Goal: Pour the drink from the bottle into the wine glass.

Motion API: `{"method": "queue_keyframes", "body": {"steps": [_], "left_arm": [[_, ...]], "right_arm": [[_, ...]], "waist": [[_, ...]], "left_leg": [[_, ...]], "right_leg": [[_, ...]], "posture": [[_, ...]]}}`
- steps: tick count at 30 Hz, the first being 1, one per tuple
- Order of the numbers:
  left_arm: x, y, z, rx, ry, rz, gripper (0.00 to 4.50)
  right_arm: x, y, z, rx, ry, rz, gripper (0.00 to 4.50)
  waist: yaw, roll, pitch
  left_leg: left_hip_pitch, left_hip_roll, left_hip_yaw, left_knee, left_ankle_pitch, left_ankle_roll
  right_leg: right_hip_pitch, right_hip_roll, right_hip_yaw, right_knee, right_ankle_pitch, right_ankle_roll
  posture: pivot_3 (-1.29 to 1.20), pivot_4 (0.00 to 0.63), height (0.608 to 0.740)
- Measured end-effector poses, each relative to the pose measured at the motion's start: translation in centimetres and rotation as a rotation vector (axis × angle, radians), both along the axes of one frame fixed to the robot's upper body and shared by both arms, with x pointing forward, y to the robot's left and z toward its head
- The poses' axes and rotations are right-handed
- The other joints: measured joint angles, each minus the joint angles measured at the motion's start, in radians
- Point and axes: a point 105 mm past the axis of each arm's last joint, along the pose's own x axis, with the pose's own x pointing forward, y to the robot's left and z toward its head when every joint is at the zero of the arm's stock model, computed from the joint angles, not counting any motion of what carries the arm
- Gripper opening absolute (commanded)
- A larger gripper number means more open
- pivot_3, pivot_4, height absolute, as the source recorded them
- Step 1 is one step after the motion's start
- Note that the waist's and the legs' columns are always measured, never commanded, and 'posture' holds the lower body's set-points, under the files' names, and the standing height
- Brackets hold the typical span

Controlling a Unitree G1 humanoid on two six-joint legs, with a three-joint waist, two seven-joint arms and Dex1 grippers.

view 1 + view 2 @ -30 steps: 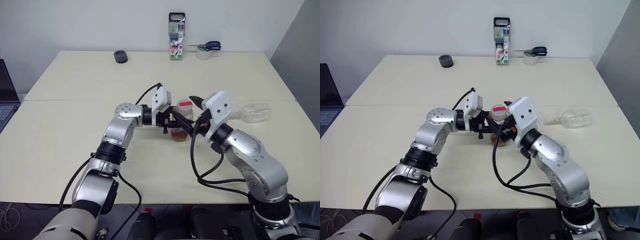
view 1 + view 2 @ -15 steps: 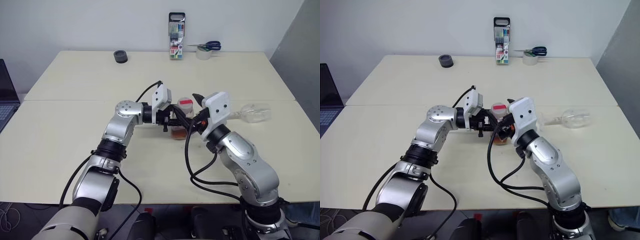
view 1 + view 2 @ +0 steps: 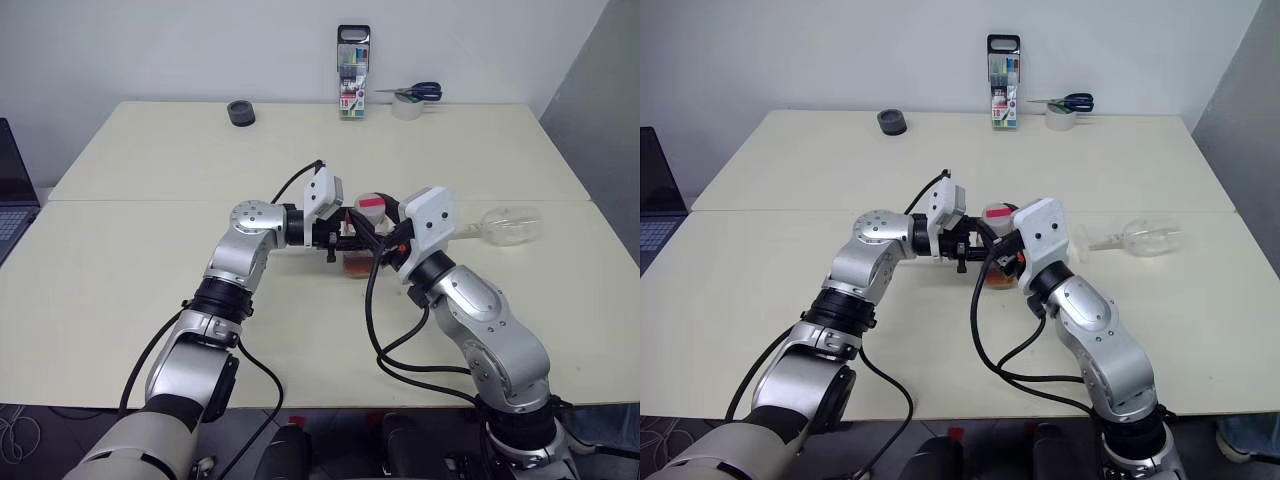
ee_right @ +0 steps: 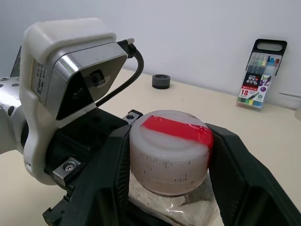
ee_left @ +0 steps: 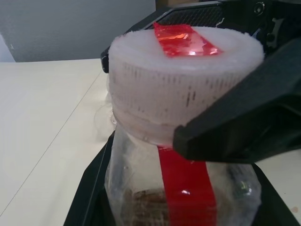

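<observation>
Small clear plastic bottle (image 5: 178, 188) upright mid-table, wide white cap (image 4: 170, 151) still on, crossed by a red strip, amber-brown drink (image 3: 356, 266) low inside, clear wine glass (image 3: 506, 225) lying on its side well apart, empty

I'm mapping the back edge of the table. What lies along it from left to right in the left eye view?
Black ring → marker-pen case → scissors resting on a tape roll.
</observation>
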Motion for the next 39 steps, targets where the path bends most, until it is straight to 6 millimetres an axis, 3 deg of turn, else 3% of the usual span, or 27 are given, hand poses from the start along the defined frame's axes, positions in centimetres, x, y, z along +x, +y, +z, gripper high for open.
{"method": "queue_keyframes", "body": {"steps": [13, 20, 26, 39], "left_arm": [[-0.4, 0.0, 0.1, 0.006, 0.002, -0.030, 1.76], [-0.3, 0.1, 0.0, 0.010, 0.006, -0.026, 1.76], [-0.3, 0.1, 0.0, 0.010, 0.007, -0.023, 1.76], [-0.4, 0.0, -0.3, 0.016, 0.020, -0.042, 1.76]], "right_arm": [[0.8, -1.4, 0.6, -0.125, 0.051, 0.335, 1.96], [0.2, -1.2, 0.7, -0.141, 0.055, 0.384, 4.25], [-0.7, -1.3, 0.8, -0.137, 0.029, 0.293, 4.30], [0.2, -1.1, 1.6, -0.054, -0.033, 0.073, 4.30]], "waist": [[-0.001, 0.000, 0.000], [-0.001, 0.000, 0.000], [0.000, 0.000, 0.000], [-0.001, 0.000, 0.000]], "left_leg": [[0.000, 0.000, 0.000, 0.000, -0.001, 0.002], [0.000, 0.000, 0.000, 0.000, -0.001, 0.002], [0.000, 0.000, 0.000, 0.000, -0.001, 0.001], [0.000, 0.000, 0.000, 0.000, 0.000, 0.000]], "right_leg": [[0.000, 0.000, 0.000, 0.000, 0.000, 0.000], [0.000, 0.000, 0.000, 0.000, 0.000, 0.000], [0.000, 0.000, 0.000, 0.000, 0.000, 0.000], [0.000, 0.000, 0.000, 0.000, 0.000, 0.000]], "posture": [[0.00, 0.150, 0.740], [0.00, 0.150, 0.740], [0.00, 0.150, 0.740], [0.00, 0.150, 0.740]]}}
